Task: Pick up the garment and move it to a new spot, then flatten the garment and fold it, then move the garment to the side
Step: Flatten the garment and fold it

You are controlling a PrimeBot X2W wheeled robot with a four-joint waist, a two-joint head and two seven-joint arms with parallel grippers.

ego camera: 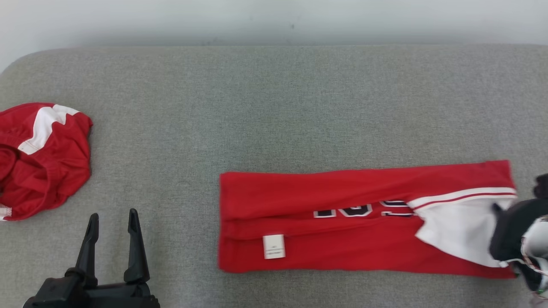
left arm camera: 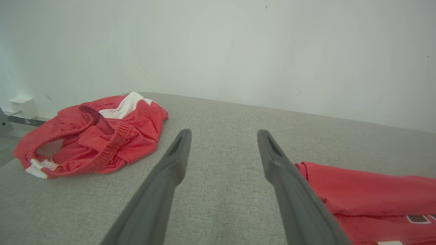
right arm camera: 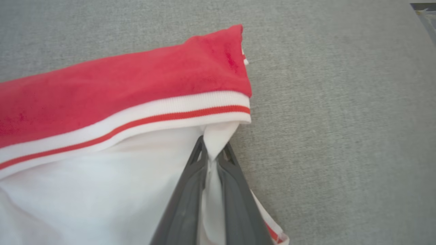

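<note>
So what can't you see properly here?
Head view, the lettering on the folded garment: partly tucked under a fold.
Head view, the white label: print too small.
Head view, the crumpled garment: cut by the left edge.
Head view, the right gripper: blurred, cut by the right edge.

Lab-like indoor test space: a table [ego camera: 274, 107] covered in grey fabric, rounded at one corner, stands against a bare pale wall [left arm camera: 218, 51] carrying a small white box [left arm camera: 21, 107] low down.

Nothing legible: garment [ego camera: 342, 192] lettering [ego camera: 364, 210] half-hidden, tag [ego camera: 274, 246] blurred.
</note>
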